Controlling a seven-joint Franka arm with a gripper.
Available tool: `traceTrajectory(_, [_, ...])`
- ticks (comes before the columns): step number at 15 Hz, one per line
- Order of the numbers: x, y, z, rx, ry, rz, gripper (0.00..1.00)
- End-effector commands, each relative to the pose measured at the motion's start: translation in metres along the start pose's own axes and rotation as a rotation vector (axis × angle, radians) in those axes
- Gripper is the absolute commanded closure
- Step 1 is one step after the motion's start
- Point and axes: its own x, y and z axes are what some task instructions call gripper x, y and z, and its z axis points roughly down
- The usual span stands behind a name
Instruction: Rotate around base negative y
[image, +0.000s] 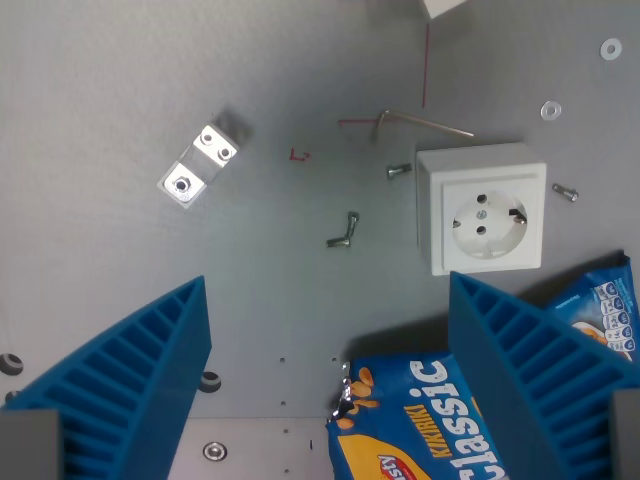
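Wrist view
Gripper (330, 385): two blue ribbed fingers rise from the lower edge, one at 7 o'clock (130, 385), the other at 5 o'clock, spread wide apart with nothing between them
Table (120, 80): plain grey surface filling the frame, with small holes and a round fastener near 6 o'clock
Snack bag (410, 425): blue and yellow packet printed "classic", lying flat at 5 o'clock, partly under the 5 o'clock finger; another blue part of it shows at 4 o'clock past that finger
Socket (483, 207): white square wall outlet with a round recessed face, at 3 o'clock from centre, standing on the table just above the 5 o'clock finger; I cannot tell whether they touch
Metal bracket (203, 160): shiny angled piece with screw holes, at 10 o'clock, well apart from the socket
Allen key (420, 122): thin L-shaped bar at 1 o'clock, just above the socket's top edge
Screws: one (398, 171) beside the socket's upper left corner, one (566, 192) beside its right side, and a bent pair (343, 233) near centre
Washers: two small rings at 2 o'clock, one (550, 110) lower, one (611, 48) near the right edge
Red marks (299, 155): a small bracket shape near 12 o'clock, thin red lines near the allen key
White object (440, 6): a corner cut by the top edge, too little shown to name
Task's thing: the task names no object; the gripper hangs above the table at 6 o'clock
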Motion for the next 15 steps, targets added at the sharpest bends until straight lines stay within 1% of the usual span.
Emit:
traceTrajectory(1, [0.0001, 0.0, -0.0021, -0.001, 0.018, 0.0, 0.0])
traceTrajectory(15, [0.0001, 0.0, -0.0021, -0.008, 0.205, 0.0, 0.0])
